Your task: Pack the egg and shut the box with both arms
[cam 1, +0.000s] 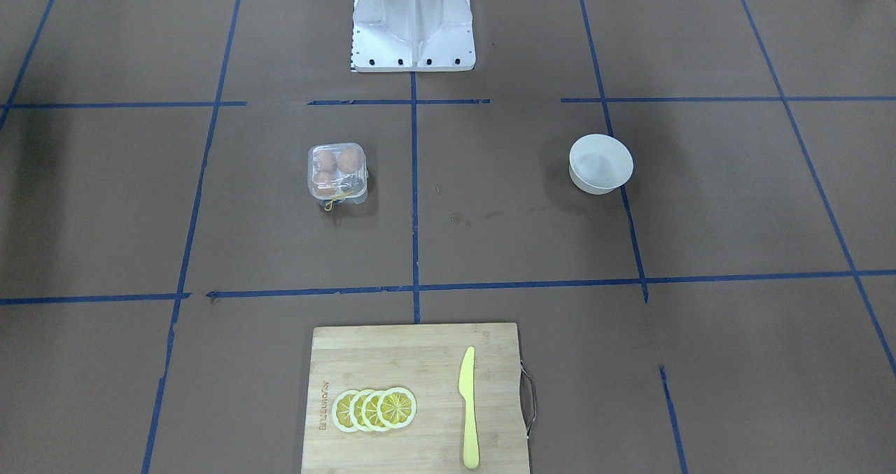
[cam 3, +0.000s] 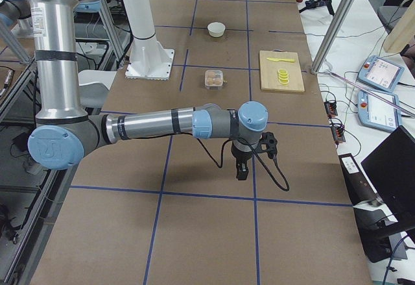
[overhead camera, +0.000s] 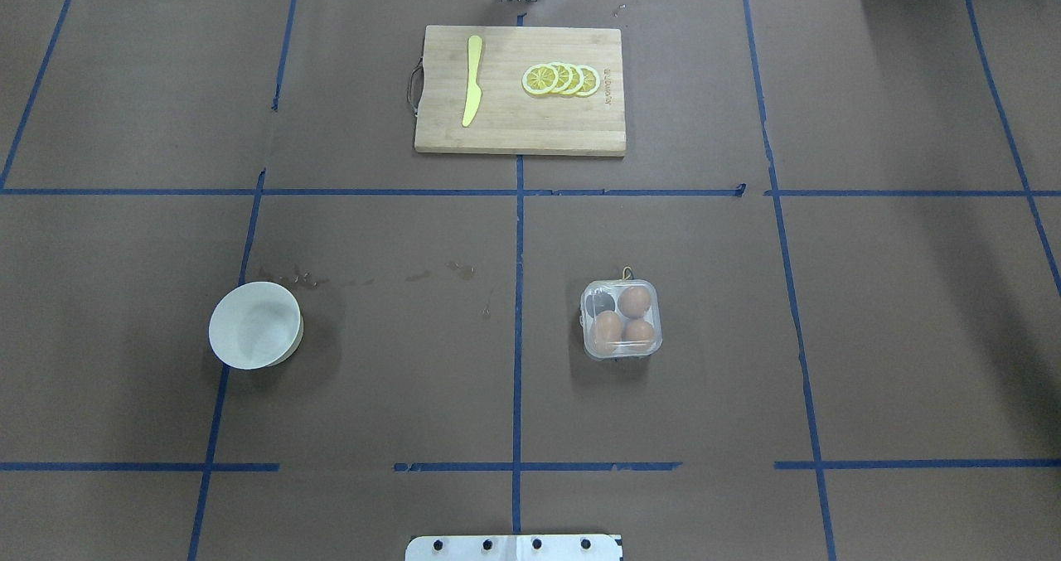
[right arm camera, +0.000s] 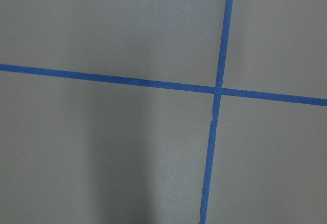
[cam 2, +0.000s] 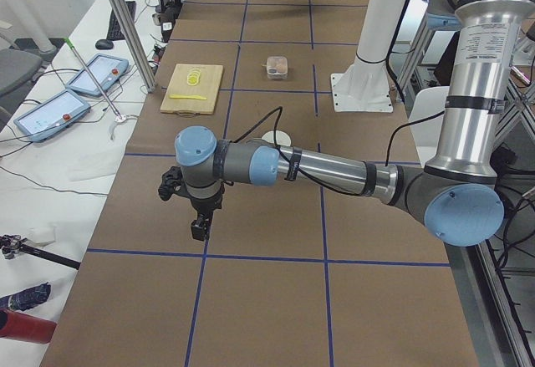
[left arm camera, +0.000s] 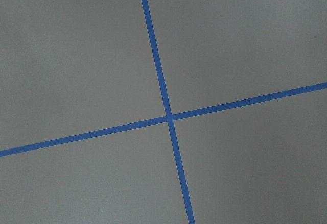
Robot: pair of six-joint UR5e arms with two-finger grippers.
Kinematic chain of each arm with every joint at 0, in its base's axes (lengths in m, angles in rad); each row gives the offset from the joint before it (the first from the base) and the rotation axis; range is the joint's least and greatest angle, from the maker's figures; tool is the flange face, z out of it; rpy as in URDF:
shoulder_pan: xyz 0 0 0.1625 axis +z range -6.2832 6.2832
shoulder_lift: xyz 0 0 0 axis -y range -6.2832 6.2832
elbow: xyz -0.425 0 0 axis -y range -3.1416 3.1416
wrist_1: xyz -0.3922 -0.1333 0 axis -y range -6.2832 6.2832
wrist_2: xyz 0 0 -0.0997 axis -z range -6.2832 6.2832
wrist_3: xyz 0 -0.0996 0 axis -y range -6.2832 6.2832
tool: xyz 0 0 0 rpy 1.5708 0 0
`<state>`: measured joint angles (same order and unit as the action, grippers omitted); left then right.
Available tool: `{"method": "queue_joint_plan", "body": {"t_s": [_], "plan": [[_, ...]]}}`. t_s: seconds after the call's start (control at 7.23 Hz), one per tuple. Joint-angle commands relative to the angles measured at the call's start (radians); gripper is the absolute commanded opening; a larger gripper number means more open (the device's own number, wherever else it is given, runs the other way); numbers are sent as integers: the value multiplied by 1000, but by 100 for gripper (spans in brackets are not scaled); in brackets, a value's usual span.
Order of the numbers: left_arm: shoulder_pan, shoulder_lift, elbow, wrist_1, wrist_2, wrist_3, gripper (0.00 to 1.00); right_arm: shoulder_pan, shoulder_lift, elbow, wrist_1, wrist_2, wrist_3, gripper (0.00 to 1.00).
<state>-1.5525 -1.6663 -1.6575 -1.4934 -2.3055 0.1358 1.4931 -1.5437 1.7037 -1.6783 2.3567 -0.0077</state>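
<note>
The clear box (overhead camera: 622, 319) sits right of the table's middle, but left of it in the front view (cam 1: 337, 171), with its lid down as far as I can see. Three orange-brown eggs (overhead camera: 635, 302) fill three cells; the fourth cell (overhead camera: 598, 302) looks dark and empty. A yellow string (cam 1: 333, 201) hangs at its far side. My left gripper (cam 2: 199, 229) shows only in the exterior left view, far from the box beyond the table's left part. My right gripper (cam 3: 241, 171) shows only in the exterior right view, equally far off. I cannot tell whether either is open or shut.
A round white bowl (overhead camera: 254, 326) stands on the left half. A wooden cutting board (overhead camera: 514, 122) at the far edge carries a yellow knife (overhead camera: 472, 80) and several lemon slices (overhead camera: 562, 79). The white base (cam 1: 413, 22) is at the near edge. Both wrist views show only brown paper with blue tape.
</note>
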Motion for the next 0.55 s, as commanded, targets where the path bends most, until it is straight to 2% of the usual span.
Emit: {"method": "queue_joint_plan", "body": {"t_s": [0.0,0.42], "plan": [[0,8,-4,1,0,1,100,-5,1,-1,0,13,0,100],[0,11,-7,-1,-2,1,100,-7,22,-3,-1,15,0,100]]}}
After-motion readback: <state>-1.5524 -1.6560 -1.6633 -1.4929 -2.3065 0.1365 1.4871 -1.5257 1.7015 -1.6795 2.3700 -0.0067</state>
